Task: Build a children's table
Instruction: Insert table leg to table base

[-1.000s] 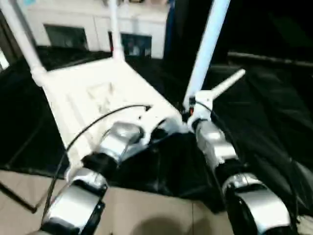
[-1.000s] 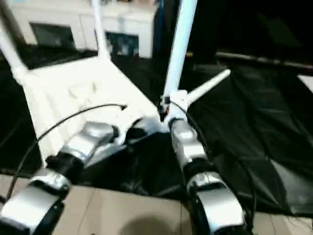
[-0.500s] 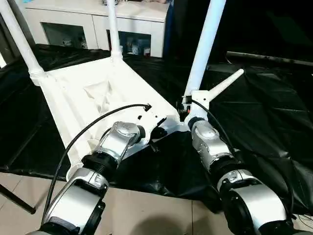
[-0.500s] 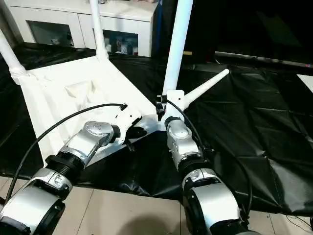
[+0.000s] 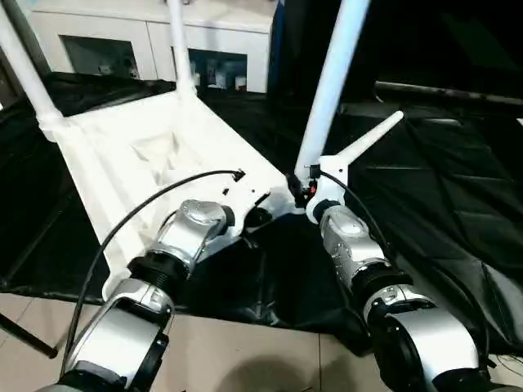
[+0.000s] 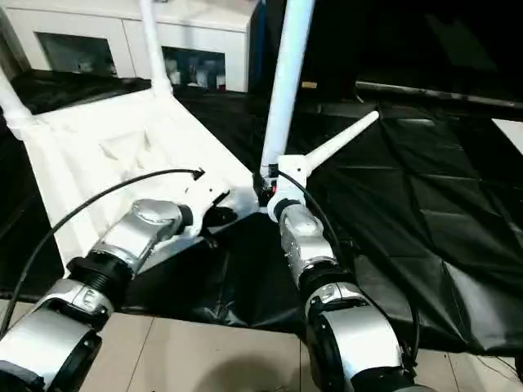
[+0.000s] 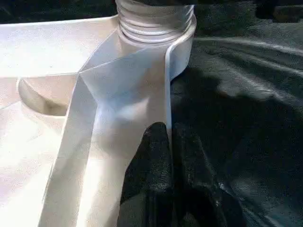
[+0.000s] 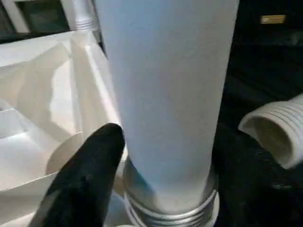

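Observation:
The children's table top (image 5: pixel 122 155) lies upside down on a black sheet, ribbed side up. Three white legs stand in its corner sockets: two at the far side (image 5: pixel 24 69) (image 5: pixel 180 49) and one at the near right corner (image 5: pixel 331 82). Another leg (image 5: pixel 372 139) lies loose on the sheet just right of that corner. My left gripper (image 7: pixel 168 137) is shut on the thin rim of the top beside the near right socket. My right gripper (image 5: pixel 304 184) is open, with its fingers on either side of the near right leg (image 8: pixel 165 94), just above its base.
A white cabinet (image 5: pixel 155 41) with glass doors stands behind the table top. The black sheet (image 5: pixel 441 188) spreads out to the right, and its front edge meets a tiled floor (image 5: pixel 245 351) near my forearms. A black cable (image 5: pixel 147 220) arcs over my left forearm.
The head view was blurred a second ago, is sharp now, and has shifted a little. Both arms stay at the near right corner of the top.

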